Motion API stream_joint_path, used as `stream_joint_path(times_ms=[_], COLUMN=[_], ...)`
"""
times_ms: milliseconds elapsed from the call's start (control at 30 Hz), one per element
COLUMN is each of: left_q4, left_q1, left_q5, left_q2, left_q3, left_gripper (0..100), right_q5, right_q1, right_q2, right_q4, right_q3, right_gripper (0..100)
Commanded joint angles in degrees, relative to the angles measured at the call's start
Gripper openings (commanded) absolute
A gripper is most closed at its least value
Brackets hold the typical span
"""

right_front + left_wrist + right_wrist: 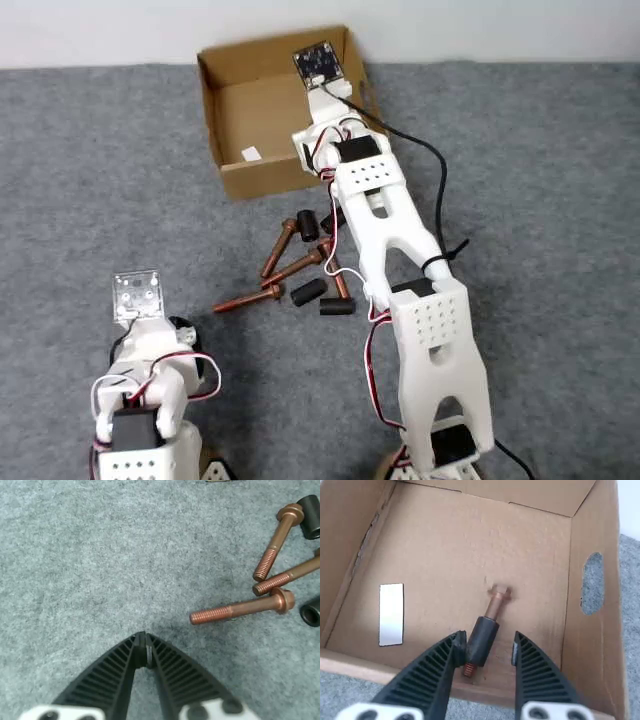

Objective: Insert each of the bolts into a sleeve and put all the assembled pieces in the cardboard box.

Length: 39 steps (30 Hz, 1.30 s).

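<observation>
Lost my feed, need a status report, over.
Left gripper shut, over carpet. Right gripper open above cardboard box, sleeved bolt on its floor. Loose bolts and sleeves on carpet; nothing in the way.

At the far edge of the table (560,200), left of middle: the cardboard box (262,178). Inside, by its front wall: one bolt-in-sleeve piece (484,630) lying flat, a label (391,614) beside it on the floor. Right above that piece: the right gripper (488,642). Just before the box, mid-table: loose bolts (298,267) and sleeves (308,292), intermixed. Toward the near left corner, apart from these: the left gripper (145,647).
</observation>
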Motion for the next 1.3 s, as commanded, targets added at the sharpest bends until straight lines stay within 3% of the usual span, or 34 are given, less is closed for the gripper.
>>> stream_joint_path(times_ms=[0, 333, 633, 867, 1033, 1133, 1267], left_q4=[-1.93, -3.16, -3.16, -2.99, -3.08, -2.99, -2.90], left_q1=[0.35, 0.00, -0.09, -0.26, -2.29, -2.29, -2.29], left_q5=[0.79, 0.70, 0.70, 0.70, 0.70, 0.70, 0.70], left_q2=[-0.09, -0.09, -0.09, -0.09, -0.09, -0.09, -0.09], left_q3=[-0.31, -0.31, -0.31, -0.22, -0.22, -0.22, -0.22], left_gripper=[1, 1, 1, 1, 1, 1, 1], right_q5=[0.26, 0.18, -0.97, -19.60, -28.13, -29.98, -30.07], right_q1=[0.48, 0.40, -0.04, -0.31, -2.33, -4.53, -6.02], right_q2=[-6.46, -18.68, -20.00, -17.45, -12.88, -10.77, -8.84], right_q4=[3.21, 26.86, 43.91, 45.05, 45.93, 45.05, 39.25], right_q3=[-2.99, -2.99, -2.73, -2.64, -2.90, -2.99, -2.99], right_gripper=[14.4, 14.4, 14.4, 15.4, 27.9, 32.2, 28.4])
